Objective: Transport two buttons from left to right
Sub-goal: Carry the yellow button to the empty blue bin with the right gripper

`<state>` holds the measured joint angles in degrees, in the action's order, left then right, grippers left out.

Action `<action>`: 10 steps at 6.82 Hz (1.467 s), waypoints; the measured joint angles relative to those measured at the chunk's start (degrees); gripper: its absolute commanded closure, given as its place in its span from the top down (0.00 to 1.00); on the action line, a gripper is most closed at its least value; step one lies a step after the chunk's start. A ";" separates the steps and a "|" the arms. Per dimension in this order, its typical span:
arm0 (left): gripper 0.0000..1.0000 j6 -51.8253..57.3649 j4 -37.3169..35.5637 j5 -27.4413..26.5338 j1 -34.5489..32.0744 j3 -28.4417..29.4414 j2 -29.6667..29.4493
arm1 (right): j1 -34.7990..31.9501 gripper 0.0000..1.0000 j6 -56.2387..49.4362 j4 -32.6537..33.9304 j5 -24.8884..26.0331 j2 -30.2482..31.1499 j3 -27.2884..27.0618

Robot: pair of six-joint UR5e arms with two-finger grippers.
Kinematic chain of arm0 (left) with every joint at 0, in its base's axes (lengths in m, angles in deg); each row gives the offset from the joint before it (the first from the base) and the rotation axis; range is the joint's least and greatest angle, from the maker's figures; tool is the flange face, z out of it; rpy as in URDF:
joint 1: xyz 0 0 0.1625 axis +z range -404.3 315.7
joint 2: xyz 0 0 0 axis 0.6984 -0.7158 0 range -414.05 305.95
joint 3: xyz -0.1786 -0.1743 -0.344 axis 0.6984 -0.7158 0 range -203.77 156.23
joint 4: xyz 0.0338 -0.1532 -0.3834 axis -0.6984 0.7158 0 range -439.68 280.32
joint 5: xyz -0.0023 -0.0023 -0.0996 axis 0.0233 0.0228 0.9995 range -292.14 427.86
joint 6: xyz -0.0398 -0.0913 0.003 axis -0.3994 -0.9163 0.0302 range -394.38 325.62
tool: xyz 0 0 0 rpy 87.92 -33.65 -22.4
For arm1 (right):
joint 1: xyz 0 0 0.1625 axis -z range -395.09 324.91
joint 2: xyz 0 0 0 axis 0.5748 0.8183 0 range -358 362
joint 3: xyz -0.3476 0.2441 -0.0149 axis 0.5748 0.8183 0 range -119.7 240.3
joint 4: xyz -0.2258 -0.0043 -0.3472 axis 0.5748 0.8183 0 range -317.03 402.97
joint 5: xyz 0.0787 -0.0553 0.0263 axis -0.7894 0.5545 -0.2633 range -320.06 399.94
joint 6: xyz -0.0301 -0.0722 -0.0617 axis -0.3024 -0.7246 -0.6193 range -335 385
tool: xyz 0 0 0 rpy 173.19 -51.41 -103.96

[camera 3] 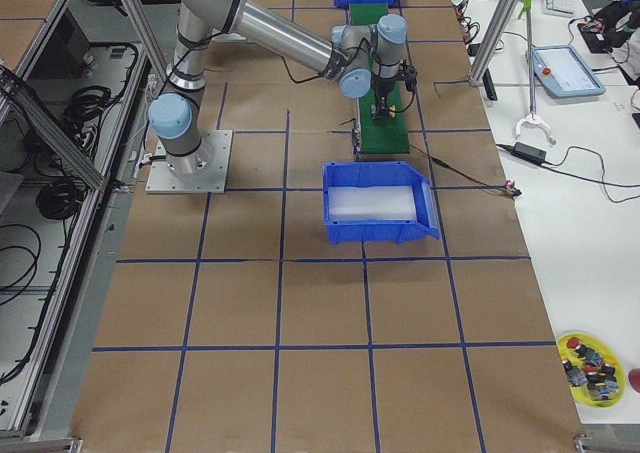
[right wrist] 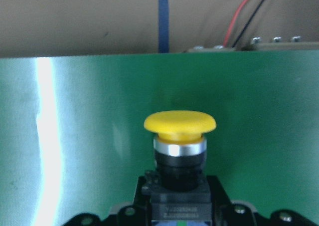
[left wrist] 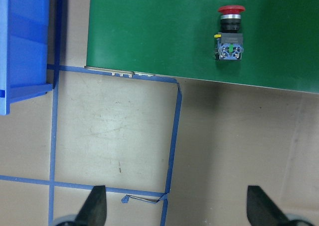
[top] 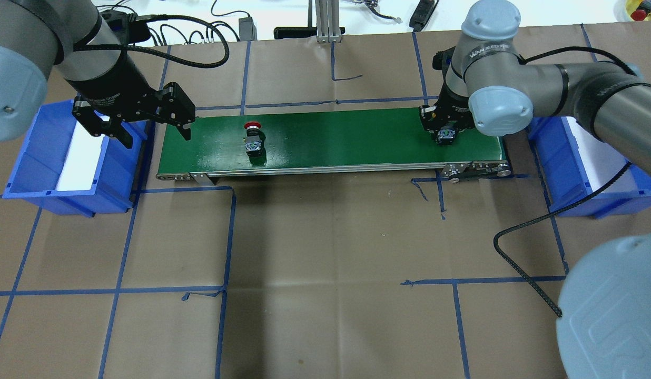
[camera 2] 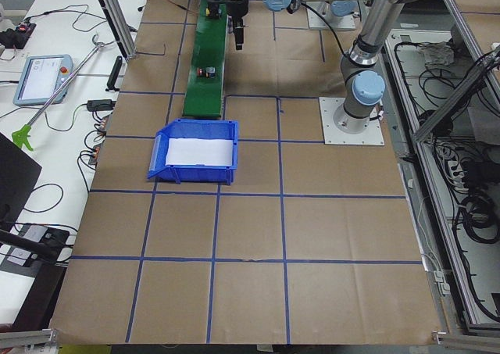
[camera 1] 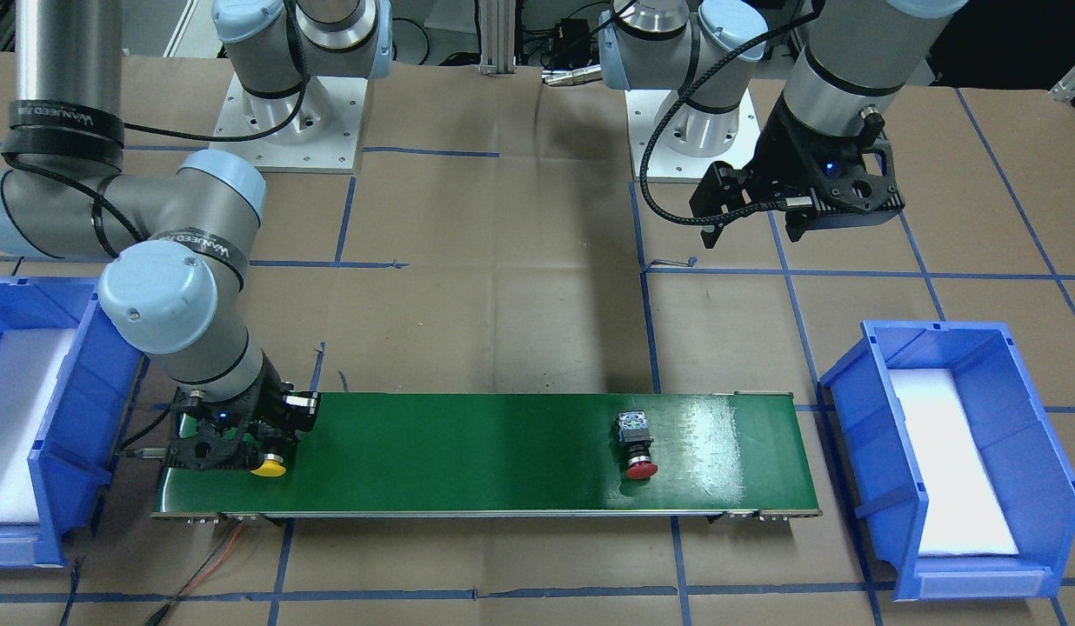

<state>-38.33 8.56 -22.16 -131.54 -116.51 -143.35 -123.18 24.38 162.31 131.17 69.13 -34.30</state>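
Note:
The yellow button [right wrist: 179, 127] lies at the belt's right end, cap pointing away from the robot. My right gripper [camera 1: 261, 435] is low over it and shut on its body; only the yellow cap [camera 1: 268, 468] sticks out, and its terminal block [top: 446, 138] shows in the overhead view. The red button [camera 1: 639, 445] lies on its side on the green conveyor belt [camera 1: 468, 452] towards its left end, also seen in the overhead view [top: 253, 138] and the left wrist view [left wrist: 229, 34]. My left gripper [top: 141, 122] is open and empty, raised beside the belt's left end.
A blue bin [top: 72, 152] with a white liner stands off the belt's left end. A second blue bin [top: 578, 158] stands off its right end, beside my right arm. Blue tape lines cross the brown table. Red and black wires [camera 1: 216, 556] trail from the belt's right end.

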 measured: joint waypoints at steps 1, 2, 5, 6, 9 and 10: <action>1.00 0.00 -0.08 0.13 -0.01 0.05 0.00 | 2.87 0.05 -3.32 -5.16 0.84 1.93 2.86; 1.00 0.00 -0.16 0.23 0.00 0.11 0.01 | 6.50 0.05 -7.77 -10.29 1.18 3.06 6.06; 1.00 0.00 -0.42 0.28 0.05 0.21 0.01 | 19.76 0.05 -23.45 -16.20 1.89 4.59 9.70; 1.00 -0.04 -0.43 0.28 0.06 0.20 0.00 | 23.56 0.05 -26.27 -16.16 2.08 5.67 8.28; 1.00 -0.44 -0.48 0.36 0.06 0.19 -0.03 | 30.30 0.05 -32.60 -5.36 1.55 7.08 -3.55; 1.00 -0.57 -0.48 0.36 0.06 0.19 -0.04 | 30.71 0.05 -33.89 -1.37 1.53 6.95 -7.16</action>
<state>-38.90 8.08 -21.80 -131.48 -116.32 -143.39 -92.47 -9.51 160.94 132.70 76.08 -41.46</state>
